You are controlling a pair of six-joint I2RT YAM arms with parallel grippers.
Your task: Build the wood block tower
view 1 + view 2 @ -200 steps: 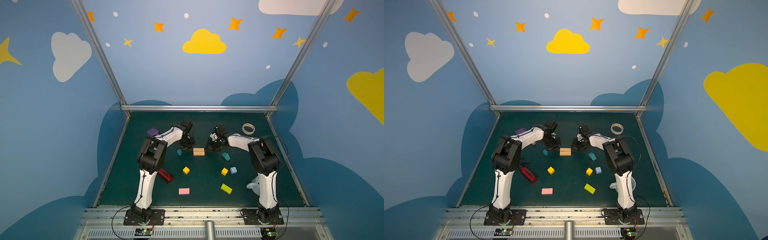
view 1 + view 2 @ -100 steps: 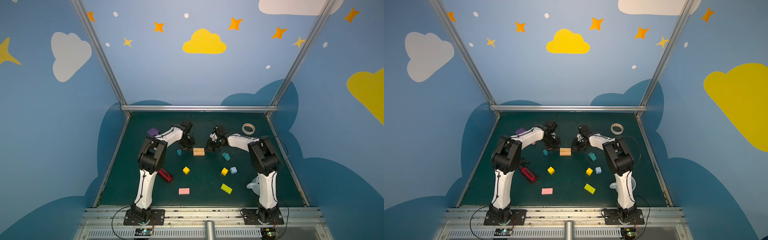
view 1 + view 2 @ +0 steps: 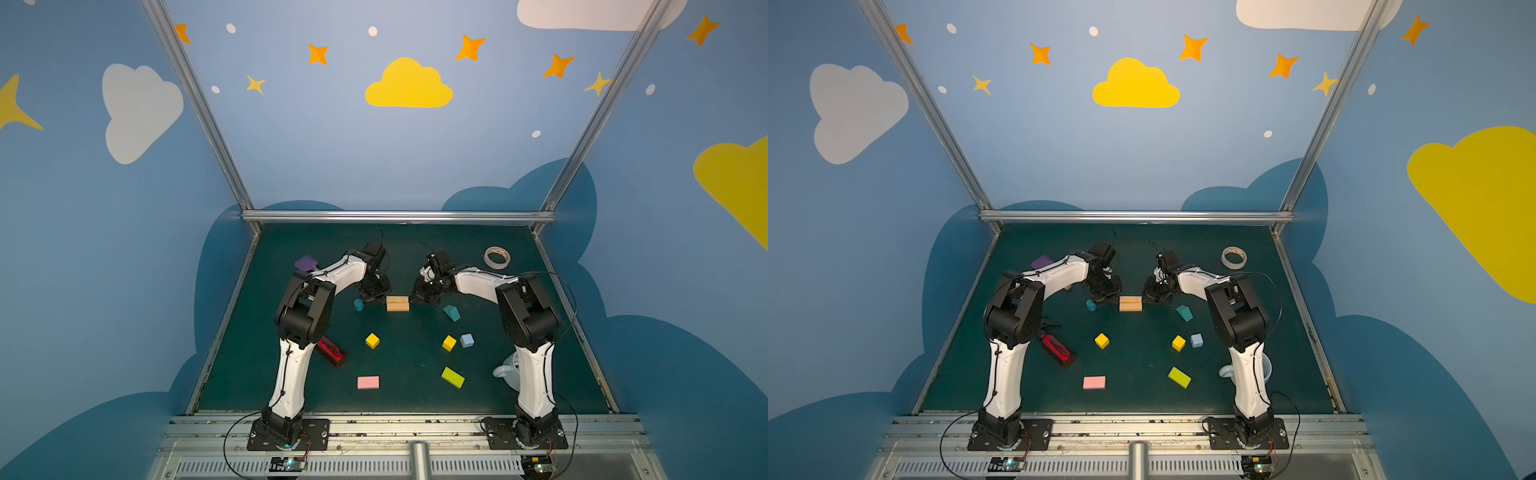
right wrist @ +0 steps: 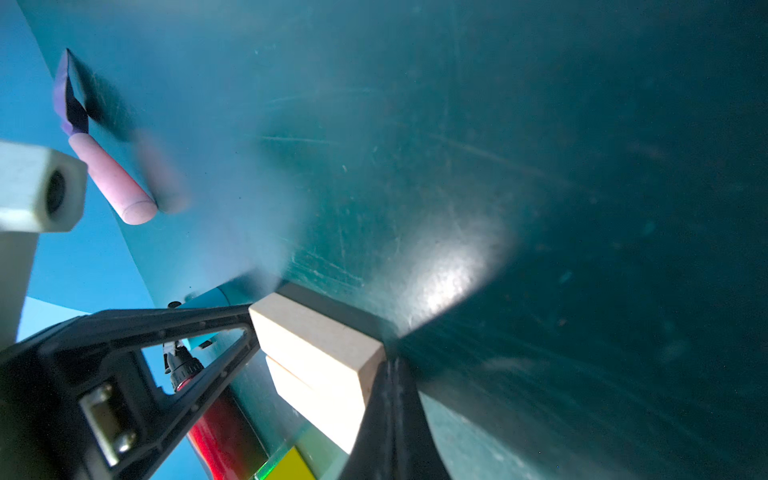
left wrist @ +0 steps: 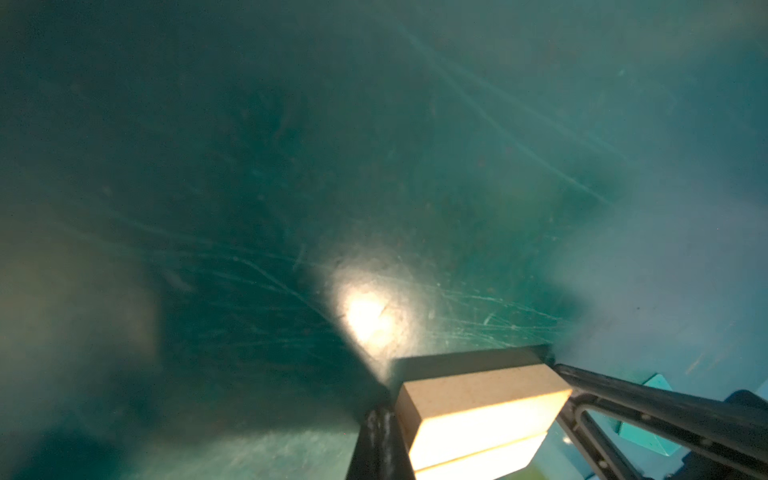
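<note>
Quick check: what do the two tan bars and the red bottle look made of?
The tan bars look like bare wood or fibreboard, matte: pale, even faces, crisp edges. The red bottle looks like glossy translucent plastic: light glows through it.

Bystanders on the dark green bench [image 3: 415, 399]
We see a red translucent bottle [image 3: 331, 351] lying on its side towards the left edge, its length running diagonally; a purple spatula [image 3: 306, 263] lies further back on the same side, partly hidden, and the right wrist view shows its pink handle [image 4: 110, 174] resting flat on the surface. A roll of tape [image 3: 497, 257] lies flat near the far right corner, well apart from the rest. At the right, nearer the front, we make out a white mug [image 3: 508, 374], half hidden, its handle turned leftward. Blue walls [image 3: 311, 158] close the bench in, painted with clouds, among them a yellow cloud [image 3: 408, 85], and orange stars [image 3: 318, 54]
</note>
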